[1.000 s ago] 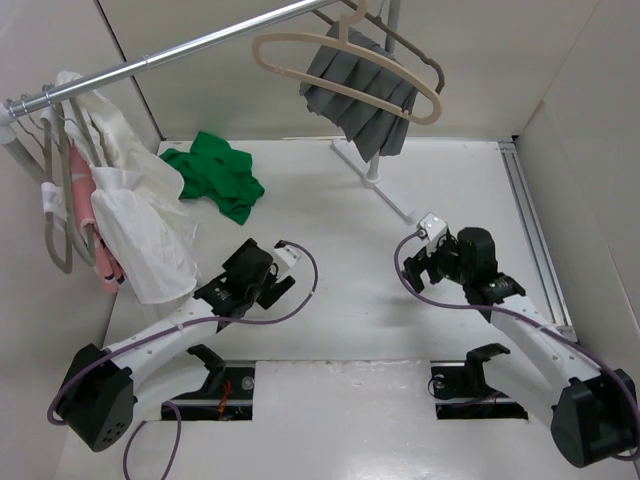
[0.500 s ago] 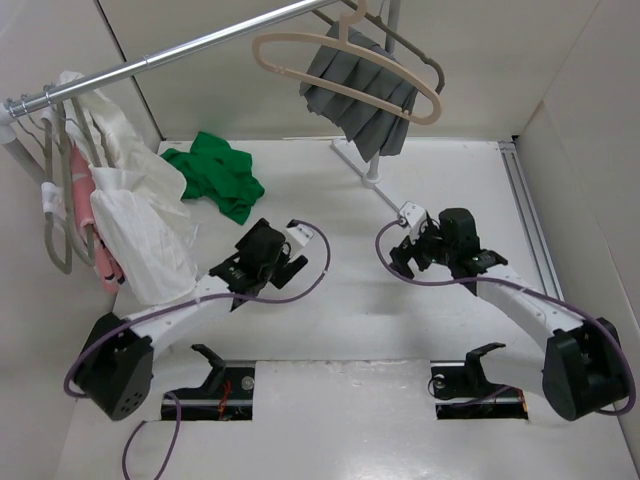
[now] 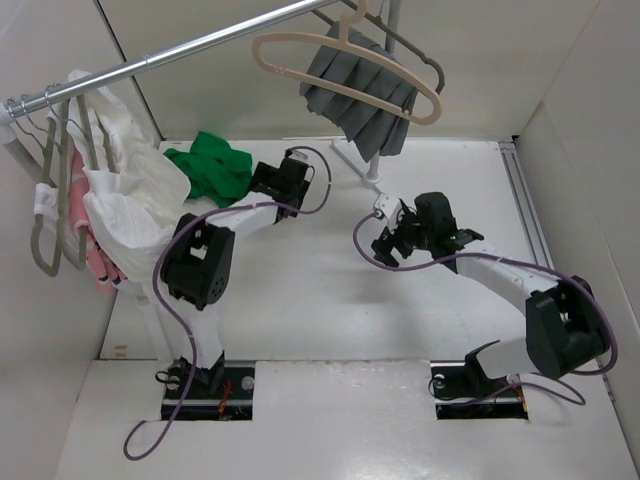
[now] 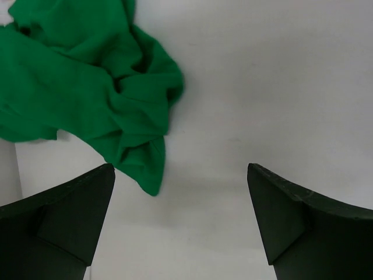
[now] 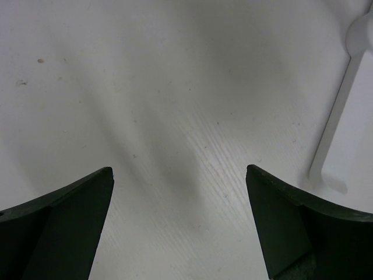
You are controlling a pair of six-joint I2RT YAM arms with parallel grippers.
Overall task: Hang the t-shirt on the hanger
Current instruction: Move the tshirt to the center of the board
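The bright green t-shirt [image 3: 212,170] lies crumpled on the table at the back left; it also fills the upper left of the left wrist view [image 4: 87,87]. The beige hanger [image 3: 340,62] hangs by its hook from the metal rail, high at the back centre. My left gripper [image 3: 266,183] is open and empty, just right of the t-shirt's edge; in the left wrist view [image 4: 180,175] the cloth's nearest tip lies just inside the left finger. My right gripper [image 3: 390,240] is open and empty over bare table in mid-table, and the right wrist view [image 5: 179,175] shows the same.
A grey hanger with grey pleated cloth [image 3: 362,100] hangs behind the beige one. White and pink garments [image 3: 125,205] hang on pale hangers at the left, close to the t-shirt. The rack's white foot [image 3: 385,195] runs across the table between the arms and shows in the right wrist view [image 5: 341,134].
My left arm has reached far back, bringing its gripper up to the t-shirt's right edge. My right gripper has moved left and a little farther back. Both stayed open.
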